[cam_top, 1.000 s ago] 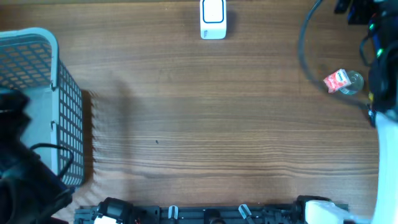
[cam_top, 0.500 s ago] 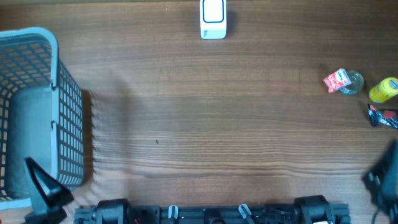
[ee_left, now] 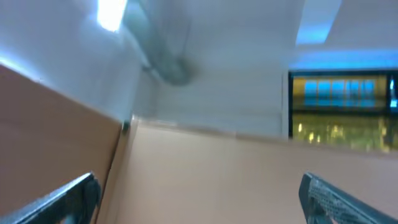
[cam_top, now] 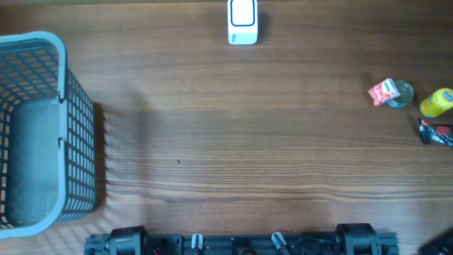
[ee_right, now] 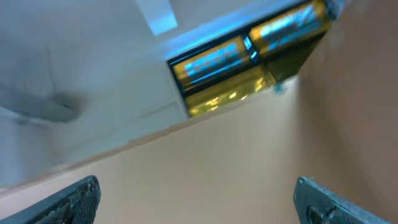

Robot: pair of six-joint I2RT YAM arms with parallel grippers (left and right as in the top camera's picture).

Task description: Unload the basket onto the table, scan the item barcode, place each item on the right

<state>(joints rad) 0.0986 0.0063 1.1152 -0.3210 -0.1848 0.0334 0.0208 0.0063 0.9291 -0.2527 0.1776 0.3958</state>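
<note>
A white barcode scanner [cam_top: 243,21] with a blue outline stands at the table's far edge, in the middle. Four small items lie at the right: a pink-and-white packet, a clear round container, a yellow bottle [cam_top: 437,102] and a dark packet [cam_top: 434,132]. Neither gripper shows in the overhead view. In the left wrist view my left gripper [ee_left: 199,186] is open and empty, its camera tilted up at a beige wall and ceiling. My right gripper [ee_right: 198,186] is likewise open and empty, facing a wall and a lit yellow panel.
A grey-blue mesh basket [cam_top: 79,134] takes up the table's left side. The black arm bases [cam_top: 241,242] run along the near edge. A wide stretch of bare wood [cam_top: 248,142] lies between the basket and the items.
Both arms have pulled out of the overhead view, but for a bit of the right one in the near right corner. The left arm left the basket area toward the near edge. The right arm drew off the right side, uncovering the yellow bottle and dark packet.
</note>
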